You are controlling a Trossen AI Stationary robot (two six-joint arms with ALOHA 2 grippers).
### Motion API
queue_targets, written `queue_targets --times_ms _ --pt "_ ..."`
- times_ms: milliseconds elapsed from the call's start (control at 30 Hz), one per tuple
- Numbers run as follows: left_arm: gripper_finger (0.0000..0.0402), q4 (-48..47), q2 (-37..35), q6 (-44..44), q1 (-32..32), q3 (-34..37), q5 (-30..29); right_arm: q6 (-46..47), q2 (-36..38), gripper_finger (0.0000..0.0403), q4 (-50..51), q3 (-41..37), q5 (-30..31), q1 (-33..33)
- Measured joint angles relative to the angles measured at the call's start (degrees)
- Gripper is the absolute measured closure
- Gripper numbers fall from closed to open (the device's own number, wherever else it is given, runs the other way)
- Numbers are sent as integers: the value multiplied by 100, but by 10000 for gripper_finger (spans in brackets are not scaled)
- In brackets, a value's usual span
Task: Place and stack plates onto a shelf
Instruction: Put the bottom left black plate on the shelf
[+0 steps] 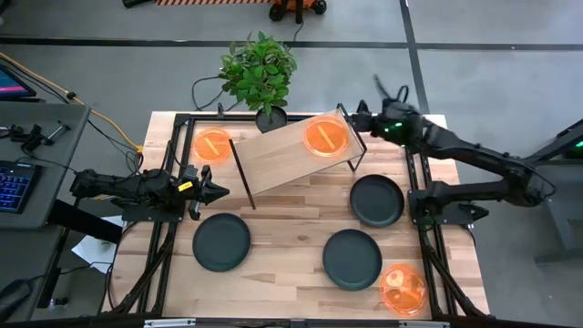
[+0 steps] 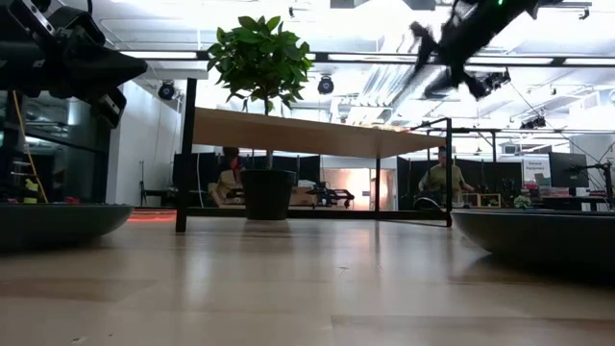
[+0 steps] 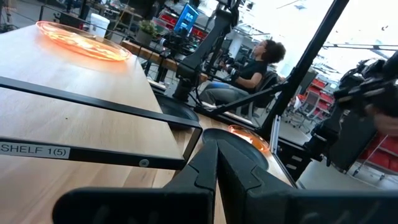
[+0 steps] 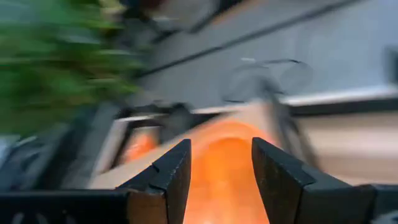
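- Looking from above, you see the right gripper (image 1: 351, 121) just beside the far right corner of the shelf (image 1: 273, 159), where one orange plate (image 1: 325, 136) lies flat on the board.
- Its fingers are spread apart and pinch nothing; in the right wrist view the orange plate (image 4: 227, 165) shows through the gap between them, so this plate lies straight ahead of this gripper.
- I judge that this plate is placed already, and that the right arm is the one which just serves the shelf.
- The left gripper (image 1: 219, 191) is at the left side of the table (image 1: 291, 264), near the left end of the shelf, with its fingers pressed together and holding nothing.
- A second orange plate (image 1: 213, 145) rests on the table behind the left end of the shelf, a little beyond the left gripper; the left arm is clearly nearer to it.
- A third orange plate (image 1: 403, 288) lies at the front right corner of the table, on the right arm's side.
- Three dark plates are on the table in front of the shelf: one at the left (image 1: 221, 241), just in front of the left gripper, one in the middle (image 1: 352, 259), and one at the right (image 1: 377, 200).
- For the next move, I think you should choose the plate by side: left ones for the left arm, right ones for the right.
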State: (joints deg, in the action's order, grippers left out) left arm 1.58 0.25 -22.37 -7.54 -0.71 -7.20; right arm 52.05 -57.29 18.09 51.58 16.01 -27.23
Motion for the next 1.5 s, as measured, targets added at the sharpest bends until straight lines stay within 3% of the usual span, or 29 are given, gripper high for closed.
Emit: queue_targets --times_ms 200,333,500,733,833,1033,1100,1167,1267,1500 --pt "401 0 0 -2 -1 -2 2 -952 388 252 -579 830 -1955 623" --pt "401 155 0 -383 -1 0 1 -1155 425 252 -455 1312 -2635 1463" --pt "401 786 0 -1282 0 0 0 -1348 296 252 -297 1522 -2706 2496" --pt "396 2054 234 -1899 1 -171 -478 -1357 214 252 -275 1672 -2414 3014" --pt "378 1073 633 -1900 1 -952 -61 -1370 218 252 -132 1672 -2205 3114" --pt "325 -3642 2166 -1599 -1 -3210 380 -1553 218 252 120 1672 -1943 3113" --pt "310 -5135 2664 -1548 -1 -3630 367 -1644 218 252 154 1672 -1939 3113" --pt "297 -5960 3112 -1551 -3 -3728 382 -1703 219 252 224 1672 -1941 3113" --pt "283 -6209 3527 -1457 -14 -3455 587 -1754 218 252 363 1672 -1941 3113" --pt "274 -4901 4181 -1266 -14 -2553 784 -1759 220 252 674 1669 -1939 3113"
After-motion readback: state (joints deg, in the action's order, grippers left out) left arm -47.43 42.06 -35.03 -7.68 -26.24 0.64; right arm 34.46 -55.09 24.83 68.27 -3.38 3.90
